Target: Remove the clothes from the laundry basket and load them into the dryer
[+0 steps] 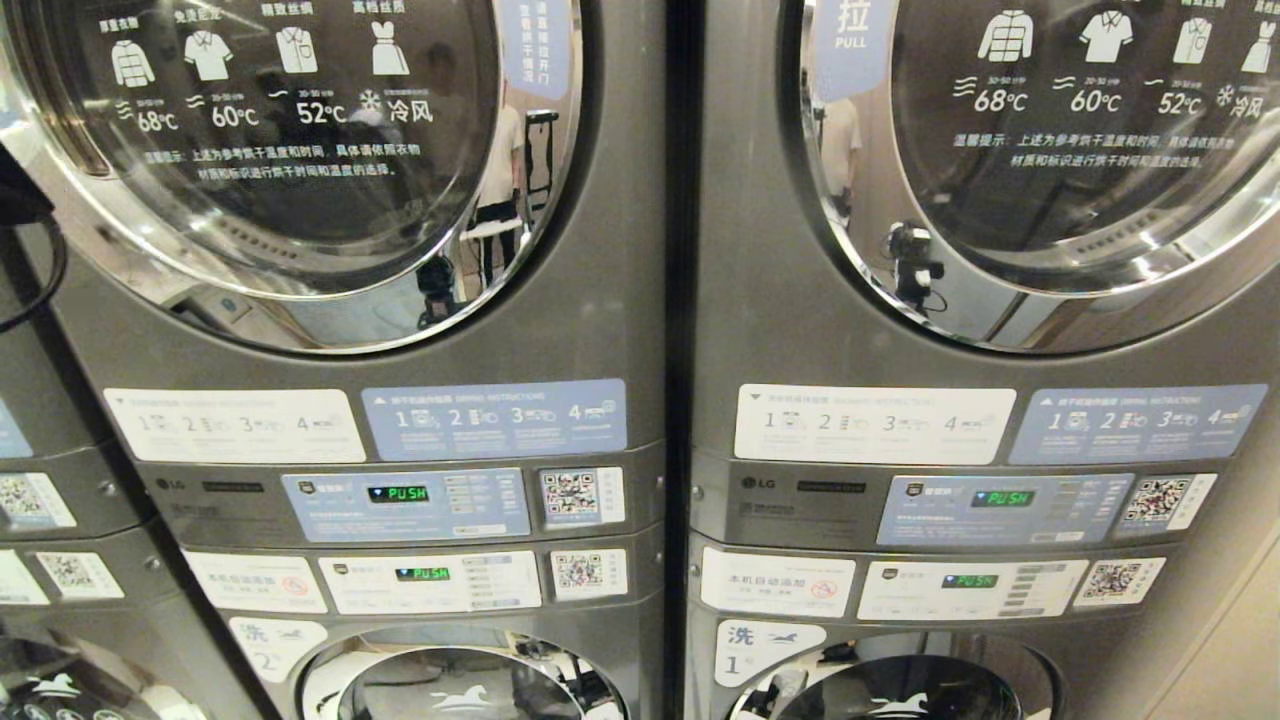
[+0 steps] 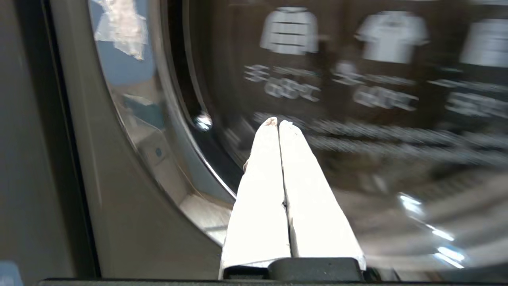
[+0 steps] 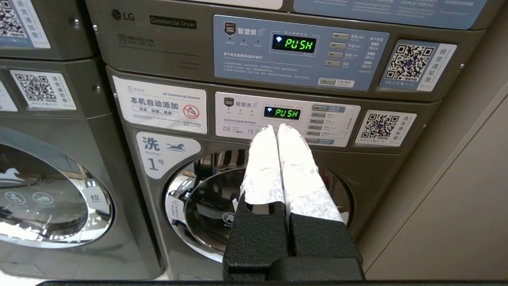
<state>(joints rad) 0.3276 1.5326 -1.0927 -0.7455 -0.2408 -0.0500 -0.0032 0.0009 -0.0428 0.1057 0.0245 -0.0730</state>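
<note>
The dryer [image 1: 290, 150] is the upper machine of the left stack, above the washer label reading 2. Its round chrome-ringed glass door with white garment icons is closed. In the left wrist view my left gripper [image 2: 279, 122] is shut and empty. Its white-wrapped fingers are pressed together just in front of that door's glass [image 2: 377, 131], near the chrome ring [image 2: 131, 99] at the door's left side. My right gripper [image 3: 278, 128] is shut and empty, held low before the washer marked 1 [image 3: 206, 206]. The laundry basket and the clothes are out of view.
A same-looking dryer [image 1: 1050, 150] tops the right stack, its door closed. Below are control panels showing PUSH [image 1: 405, 505] and two smaller washer doors [image 1: 460, 690]. A beige wall [image 1: 1235, 650] runs down the right side. A further stack stands at the far left [image 1: 40, 520].
</note>
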